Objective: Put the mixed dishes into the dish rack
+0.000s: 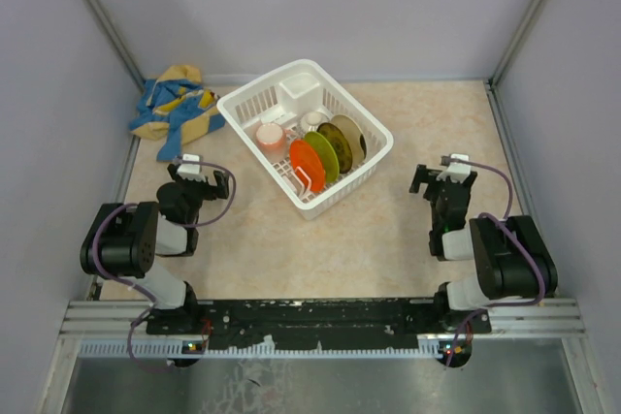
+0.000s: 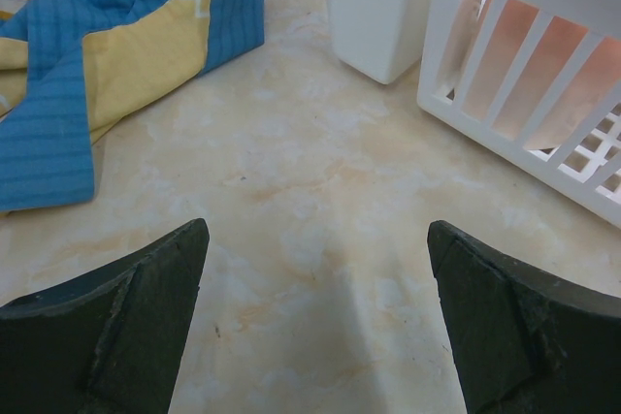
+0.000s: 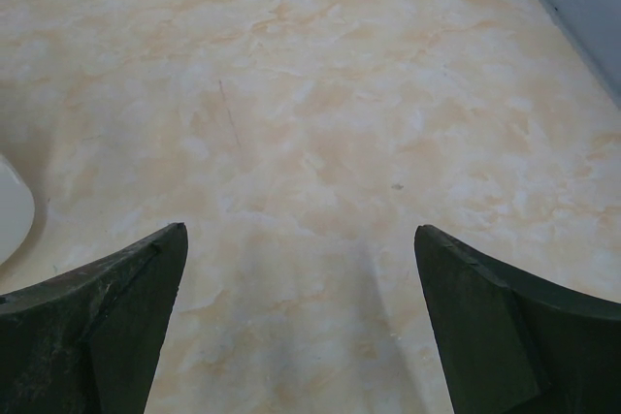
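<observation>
The white lattice dish rack stands at the middle of the table, turned diagonally. In it stand on edge an orange plate, a lime-green plate, a brown-yellow patterned plate and a cream plate. A pink cup and a small white bowl sit behind them. My left gripper is open and empty, left of the rack; the rack's corner shows in the left wrist view. My right gripper is open and empty, right of the rack, over bare table.
A blue and yellow cloth lies crumpled at the far left corner; it also shows in the left wrist view. Grey walls enclose the table on three sides. The black mounting rail runs along the near edge.
</observation>
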